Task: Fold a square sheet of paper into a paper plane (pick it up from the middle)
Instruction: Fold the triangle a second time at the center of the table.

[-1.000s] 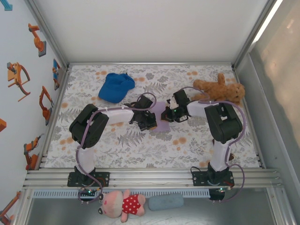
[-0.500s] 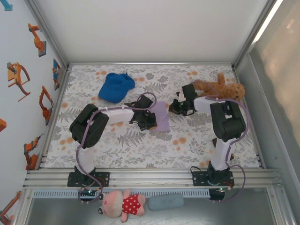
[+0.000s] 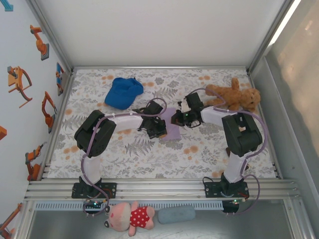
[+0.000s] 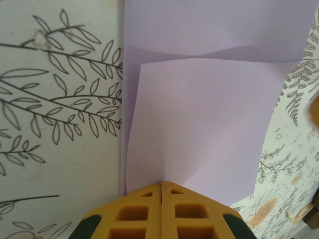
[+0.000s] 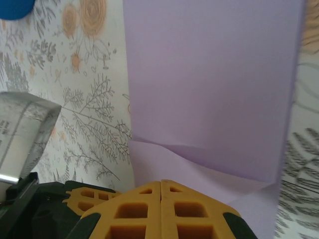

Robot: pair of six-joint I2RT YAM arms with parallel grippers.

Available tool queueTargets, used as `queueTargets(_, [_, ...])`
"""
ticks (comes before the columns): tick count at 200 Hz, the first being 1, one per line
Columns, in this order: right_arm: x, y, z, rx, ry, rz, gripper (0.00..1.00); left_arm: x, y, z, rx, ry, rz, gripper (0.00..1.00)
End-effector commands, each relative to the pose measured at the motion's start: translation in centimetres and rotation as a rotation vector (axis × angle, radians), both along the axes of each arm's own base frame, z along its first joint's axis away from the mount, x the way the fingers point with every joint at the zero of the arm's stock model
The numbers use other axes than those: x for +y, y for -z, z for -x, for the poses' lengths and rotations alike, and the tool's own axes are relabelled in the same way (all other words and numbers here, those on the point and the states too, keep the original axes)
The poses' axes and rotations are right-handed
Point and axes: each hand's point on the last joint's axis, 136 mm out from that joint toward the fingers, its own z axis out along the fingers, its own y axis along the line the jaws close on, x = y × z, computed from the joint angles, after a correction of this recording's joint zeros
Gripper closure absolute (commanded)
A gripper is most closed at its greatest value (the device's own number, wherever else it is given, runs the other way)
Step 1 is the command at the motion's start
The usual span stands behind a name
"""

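Observation:
The square sheet of paper [image 3: 173,131] lies on the flowered table mat, lavender and folded over itself, so a smaller flap [image 4: 199,124] rests on a wider layer [image 4: 209,25]. My left gripper [image 3: 159,128] is at the sheet's left edge. In the left wrist view its yellow fingertips [image 4: 161,183] are shut and touch the flap's near edge. My right gripper [image 3: 177,118] is at the sheet's upper right. In the right wrist view it [image 5: 161,182] is shut, with its tips on the paper [image 5: 209,79] beside a raised fold line. No paper shows between either pair of jaws.
A blue cap [image 3: 123,92] lies at the back left of the mat. A brown teddy bear [image 3: 232,96] lies at the back right, close behind my right arm. A pink plush toy [image 3: 128,216] and a grey pad [image 3: 176,214] lie in front of the arm bases.
My right gripper swung away towards the teddy bear, then came back onto the paper's right side. My left gripper stayed on the paper. The sheet has barely shifted.

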Motion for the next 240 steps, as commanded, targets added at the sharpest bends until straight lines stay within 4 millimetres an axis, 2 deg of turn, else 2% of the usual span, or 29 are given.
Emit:
queueTargets(1, [0.5, 1.3, 0.4, 0.051, -0.007, -0.022, 1.00, 1.2, 1.9, 1.2, 0.052, 0.022, -0.073, 0.95])
queueTargets(30, [-0.1, 3.0, 0.8, 0.081, 0.000, 0.023, 1.00, 0.7, 0.8, 0.7, 0.024, 0.025, -0.044, 0.95])
queueTargets(73, [-2.1, 5.5, 1.4, 0.109, 0.013, 0.158, 1.00, -0.6, -1.3, -0.4, -0.029, 0.042, 0.038, 0.94])
queueTargets(118, [-2.5, 6.5, 1.8, 0.132, 0.017, 0.182, 1.00, -2.4, -2.5, -1.3, -0.064, 0.070, 0.129, 0.92])
queueTargets(183, [-2.6, 6.7, 1.8, 0.142, 0.023, 0.197, 1.00, -2.5, -0.5, -1.0, -0.013, 0.092, 0.090, 0.93])
queueTargets(240, [-3.0, 7.2, 1.9, 0.160, 0.031, 0.223, 1.00, -0.5, 2.1, 1.0, 0.062, 0.098, 0.006, 0.95])
